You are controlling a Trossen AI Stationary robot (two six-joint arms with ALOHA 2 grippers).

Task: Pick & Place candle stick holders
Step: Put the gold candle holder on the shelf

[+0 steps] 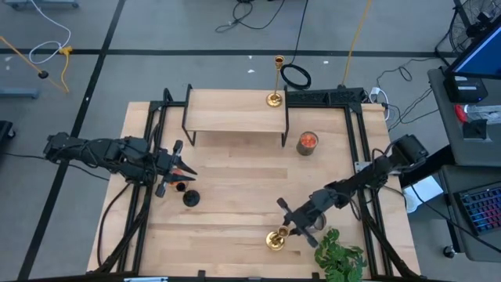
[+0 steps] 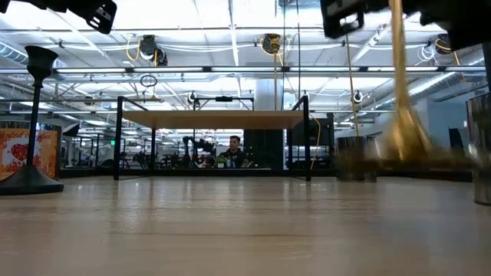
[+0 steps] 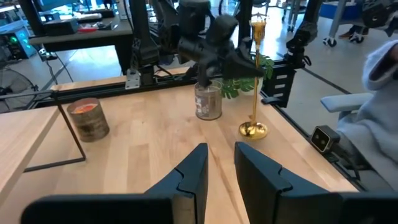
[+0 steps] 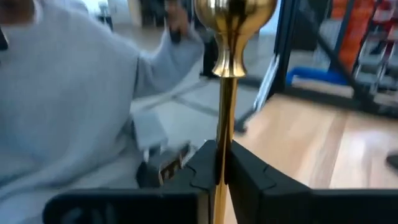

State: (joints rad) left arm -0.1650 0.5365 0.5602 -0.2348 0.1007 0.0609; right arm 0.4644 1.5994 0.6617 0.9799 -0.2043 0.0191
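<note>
My right gripper (image 1: 288, 227) is shut on a gold candlestick (image 3: 254, 74) near the table's front edge, right of centre. Its round base (image 1: 275, 240) is above the table top. A second gold candlestick (image 1: 275, 82) stands by its base on the raised wooden shelf (image 1: 235, 111) at the far side. The shorter black candlestick (image 1: 189, 197) stands by its base left of centre; it also shows in the low view (image 2: 34, 115). My left gripper (image 1: 178, 168) is open and empty just beyond the black candlestick. My right gripper pinches the gold candlestick's thin stem (image 4: 222, 155) between its two fingers, in the stem's upper half, below the cup (image 4: 234, 12). The fingers come about level from the table's right and lie across the stem. The candlestick is upright; its base (image 3: 253, 129) is off the table.
A glass jar with red-orange fill (image 1: 308, 143) stands right of the shelf. A grey-filled jar (image 3: 208, 102) stands under my right arm. A green plant (image 1: 340, 254) sits at the front right corner. A person's grey sleeve (image 3: 379, 93) shows beyond the front edge.
</note>
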